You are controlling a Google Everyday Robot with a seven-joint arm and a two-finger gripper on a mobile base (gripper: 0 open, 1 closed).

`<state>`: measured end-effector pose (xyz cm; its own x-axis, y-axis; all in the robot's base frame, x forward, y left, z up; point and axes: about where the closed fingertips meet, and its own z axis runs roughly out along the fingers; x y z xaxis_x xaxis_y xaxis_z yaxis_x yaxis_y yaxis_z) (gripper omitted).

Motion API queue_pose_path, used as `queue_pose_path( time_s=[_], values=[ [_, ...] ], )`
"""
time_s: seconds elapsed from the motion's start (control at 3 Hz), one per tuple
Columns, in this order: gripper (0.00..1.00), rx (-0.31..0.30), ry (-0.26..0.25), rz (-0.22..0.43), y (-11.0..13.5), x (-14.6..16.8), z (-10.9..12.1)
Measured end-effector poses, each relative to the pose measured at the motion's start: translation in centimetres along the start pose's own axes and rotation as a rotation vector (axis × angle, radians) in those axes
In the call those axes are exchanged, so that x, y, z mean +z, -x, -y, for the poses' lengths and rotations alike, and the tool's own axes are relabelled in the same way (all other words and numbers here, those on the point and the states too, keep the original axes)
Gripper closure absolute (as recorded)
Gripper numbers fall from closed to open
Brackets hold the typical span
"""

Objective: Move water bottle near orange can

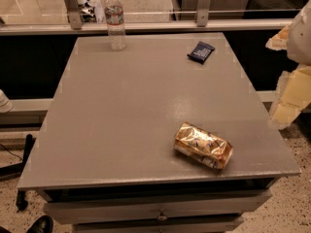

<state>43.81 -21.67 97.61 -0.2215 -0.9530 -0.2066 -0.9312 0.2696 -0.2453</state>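
The water bottle (115, 21) is stood upright at the desk's (126, 110) far edge, well apart from the orange can (203, 145). The pincer (291, 89) is seen at right, off the desk; its spread cannot be told. The bottle may be toppled if approached off-centre.

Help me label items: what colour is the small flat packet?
The packet is dark blue, seen in the camera view; the gripper is beyond the table, at right.

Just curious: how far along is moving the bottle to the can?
Nothing looks done: the slim clear plastic water bottle stands at the table's far edge, the shiny gold-orange can lies near the front right. The claw is off the right edge, touching neither. Grasping and carrying remain.
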Motion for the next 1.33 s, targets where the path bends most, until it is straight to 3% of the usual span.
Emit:
queue_pose_path(
  time_s=[0.33, 0.67, 1.0, 1.33],
  values=[
    [0.0, 0.003, -0.013, 0.015, 0.6, 0.1, 0.1],
    [0.0, -0.006, -0.032, 0.082, 3.6, 1.7, 1.4],
    [0.0, -0.014, -0.063, 0.21, 8.4, 4.2, 4.3],
    [0.0, 0.029, -0.082, 0.378, 13.2, 7.3, 7.5]
  ],
)
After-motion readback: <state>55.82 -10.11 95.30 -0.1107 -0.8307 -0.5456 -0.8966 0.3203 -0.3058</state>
